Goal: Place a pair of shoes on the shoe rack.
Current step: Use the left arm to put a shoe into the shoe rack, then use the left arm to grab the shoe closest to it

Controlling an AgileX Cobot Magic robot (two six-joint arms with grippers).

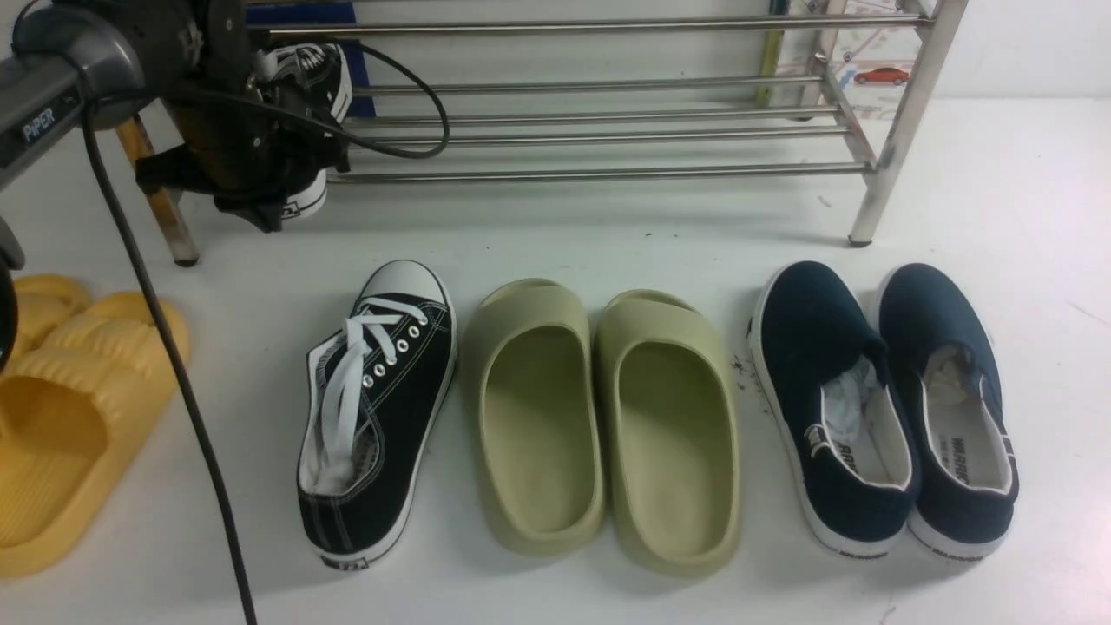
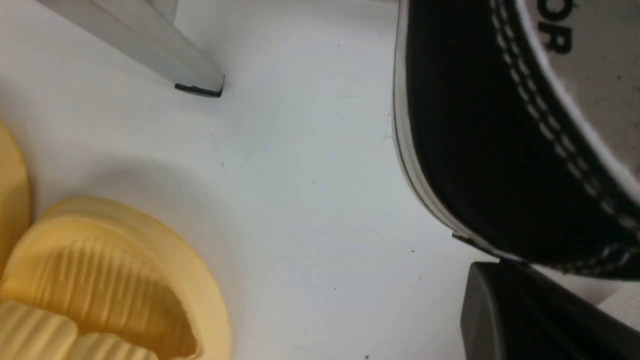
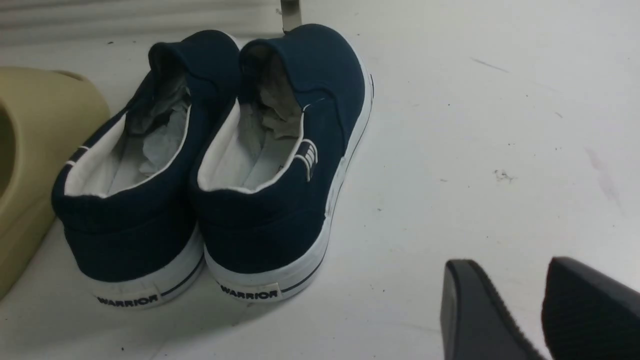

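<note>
Sneaker [image 1: 304, 74] up by the shoe rack [image 1: 608, 174]
Left gripper [image 1: 260, 195] is shut at its heel; right gripper [image 3: 522, 305] spread, empty.

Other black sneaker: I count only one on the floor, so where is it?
Front view, upper left: the other sneaker rests behind the left tool on the shoe rack's left end.

Front view, upper left corner: the robot's grey left arm [image 1: 43, 108] enters from the frame's left edge, its black wrist angled toward the centre. The black left gripper [image 1: 260, 195] is shut in front of a black canvas sneaker with white sole [image 1: 308, 195]. Right wrist view, lower right corner: the right gripper [image 3: 517, 300] shows two black fingers [image 3: 475, 320], parted with a clear gap between them.
</note>
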